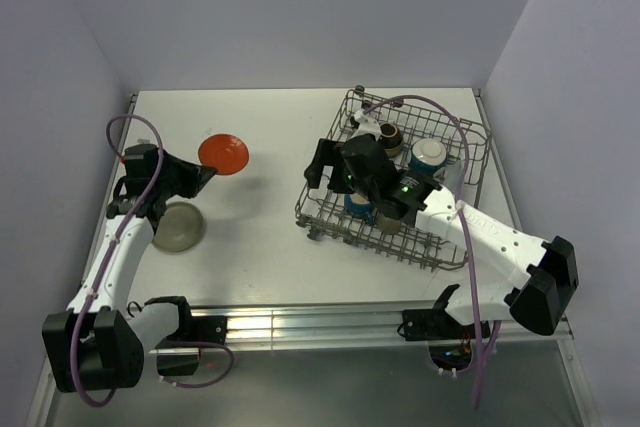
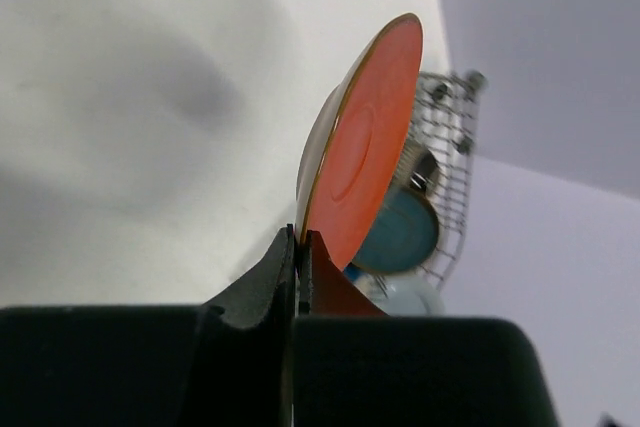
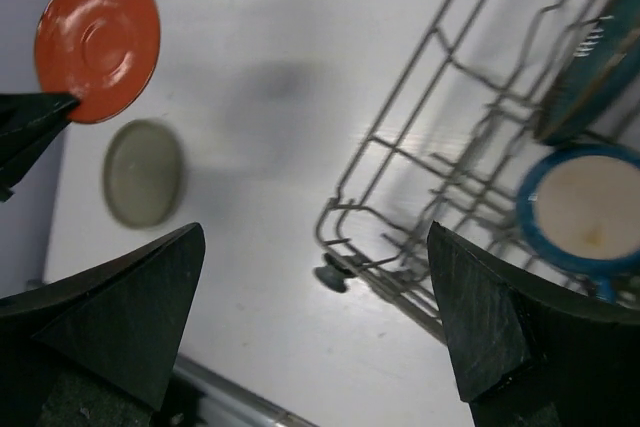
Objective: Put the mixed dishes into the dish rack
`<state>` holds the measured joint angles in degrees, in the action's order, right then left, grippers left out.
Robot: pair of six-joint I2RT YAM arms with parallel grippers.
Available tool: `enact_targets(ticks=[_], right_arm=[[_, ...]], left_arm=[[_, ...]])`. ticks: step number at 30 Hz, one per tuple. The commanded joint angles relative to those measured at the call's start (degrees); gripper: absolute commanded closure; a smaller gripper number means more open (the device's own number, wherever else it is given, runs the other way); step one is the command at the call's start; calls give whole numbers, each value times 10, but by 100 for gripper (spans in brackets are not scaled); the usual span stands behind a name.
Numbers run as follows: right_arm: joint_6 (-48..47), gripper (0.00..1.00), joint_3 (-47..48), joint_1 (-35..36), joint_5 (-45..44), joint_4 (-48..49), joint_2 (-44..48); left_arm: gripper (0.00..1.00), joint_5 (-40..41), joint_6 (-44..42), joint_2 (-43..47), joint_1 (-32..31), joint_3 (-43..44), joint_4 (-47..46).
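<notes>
Left wrist view: left fingers [image 2: 287, 265] pinched shut on red-orange plate [image 2: 365, 157] rim, plate at table [image 1: 270, 237] 10 o'clock, dish rack [image 1: 330, 219] at 3. Thin edge grip: plate may slip or swing. Right fingers [image 3: 150, 297] spread wide, empty.

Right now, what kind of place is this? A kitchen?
Probably a robot test booth, not a kitchen: a white table boxed in by plain walls, robot arms bolted at its near edge, and a wire dish rack.
</notes>
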<state>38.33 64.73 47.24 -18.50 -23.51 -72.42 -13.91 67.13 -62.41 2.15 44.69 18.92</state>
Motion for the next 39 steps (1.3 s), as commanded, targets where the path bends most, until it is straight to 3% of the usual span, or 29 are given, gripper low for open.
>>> enact_targets(ticks=[1,4,7,20,23,26,27,29,30,31,33,34,37,39], right_arm=[[52,0,22,-12,140,80,-13],[85,0,-2,-31,239,153,-23],[103,0,-7,-37,285,190,-43],[163,2,-38,-44,371,336,-99],[169,12,-50,-44,369,358,-93],[169,49,-66,-45,366,383,-81],[170,76,-69,-46,364,386,-77],[164,100,-73,-51,353,378,-68],[160,100,-72,-51,341,350,-62],[144,100,-71,-51,307,334,-48],[127,100,-65,-52,261,267,-29],[109,100,-57,-53,234,241,-19],[76,100,-27,-61,121,119,15],[60,100,-15,-65,30,40,38]], left_arm=[[100,-115,-13,47,-1,6,-81],[100,-170,-2,63,-10,-13,-120],[100,-193,15,90,-17,-33,-142],[100,-193,76,161,-134,-47,-154],[100,-187,87,164,-154,-57,-166],[100,-180,95,157,-180,-64,-173],[100,-180,97,156,-185,-65,-176],[100,-181,93,150,-190,-63,-173],[99,-179,82,149,-191,-59,-163],[83,-170,71,143,-191,-45,-149],[64,-141,27,138,-192,-21,-72],[50,-120,11,134,-192,11,-37],[40,-27,-41,131,-192,64,62],[39,45,-60,128,-192,87,106]])
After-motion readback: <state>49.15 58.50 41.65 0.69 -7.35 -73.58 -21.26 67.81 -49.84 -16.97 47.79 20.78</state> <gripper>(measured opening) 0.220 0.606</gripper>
